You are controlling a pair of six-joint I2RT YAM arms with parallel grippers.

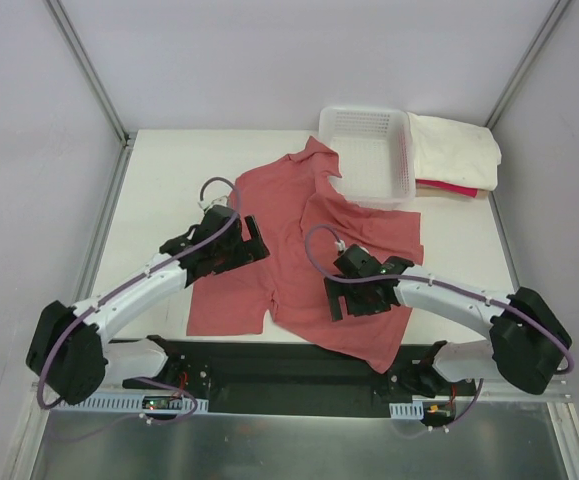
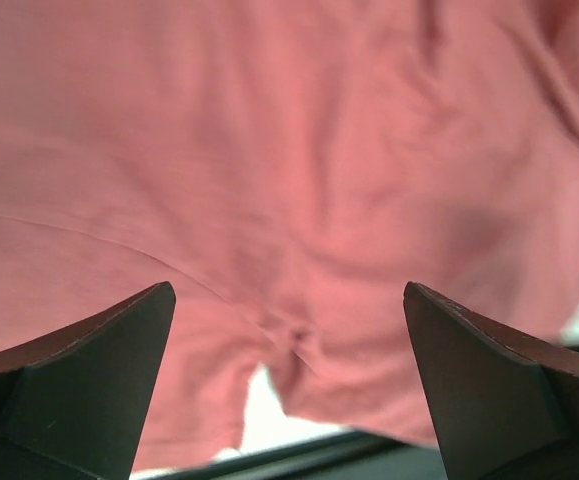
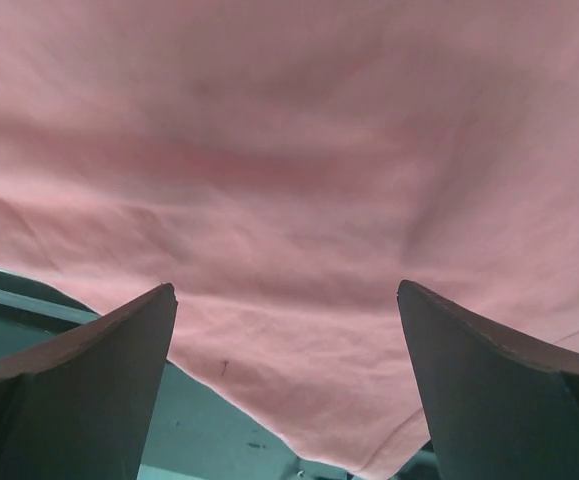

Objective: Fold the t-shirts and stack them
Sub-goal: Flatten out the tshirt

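Note:
A dusty salmon-red t-shirt (image 1: 299, 255) lies spread and rumpled on the white table, its far edge draped over the basket's near rim and its near hem hanging past the table's front edge. My left gripper (image 1: 254, 240) is open, hovering over the shirt's left part; its view (image 2: 299, 200) is filled with the cloth. My right gripper (image 1: 335, 300) is open above the shirt's near right part, cloth (image 3: 299, 180) filling its view. A cream-white t-shirt (image 1: 454, 150) lies folded at the back right on a bright pink-red t-shirt (image 1: 447, 187).
A white plastic lattice basket (image 1: 369, 150) stands at the back centre-right, next to the folded shirts. The black base rail (image 1: 289, 375) runs along the near table edge. Grey walls enclose the table (image 1: 169, 190) on three sides.

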